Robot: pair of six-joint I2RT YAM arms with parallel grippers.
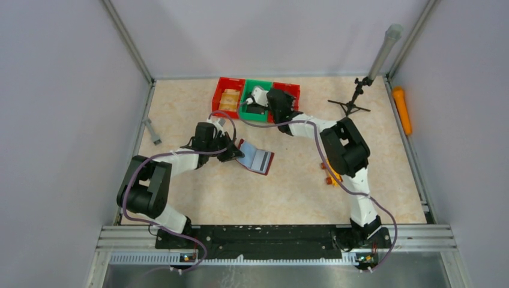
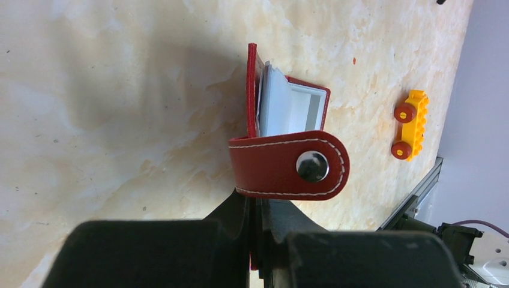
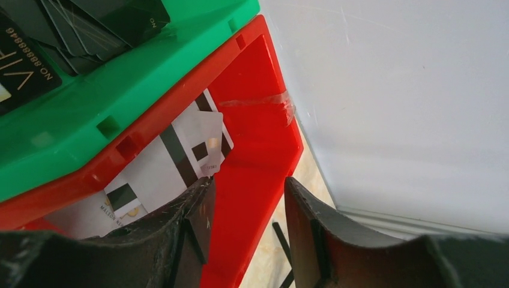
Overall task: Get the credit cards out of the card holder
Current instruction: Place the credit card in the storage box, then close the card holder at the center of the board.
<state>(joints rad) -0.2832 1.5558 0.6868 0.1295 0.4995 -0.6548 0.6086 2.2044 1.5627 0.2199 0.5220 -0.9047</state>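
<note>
The maroon card holder [image 1: 257,158] lies open on the table left of centre, its silvery-blue sleeves facing up. In the left wrist view the card holder [image 2: 282,165] shows its clasp flap with a metal snap, and pale sleeves behind it. My left gripper [image 2: 258,207] is shut on the edge of its cover; in the top view the left gripper [image 1: 227,149] sits at its left side. My right gripper [image 3: 247,201] is open and empty over the wall of the right red bin [image 3: 258,120], where white cards [image 3: 162,171] lie. In the top view the right gripper [image 1: 282,103] is at the back.
Three bins stand at the back: a red bin [image 1: 227,96], a green bin [image 1: 247,89] with dark cards [image 3: 78,30], and the right red bin [image 1: 290,90]. A yellow toy [image 1: 329,174] lies right of centre. A small tripod [image 1: 354,101] stands back right. A grey tool [image 1: 152,131] lies far left.
</note>
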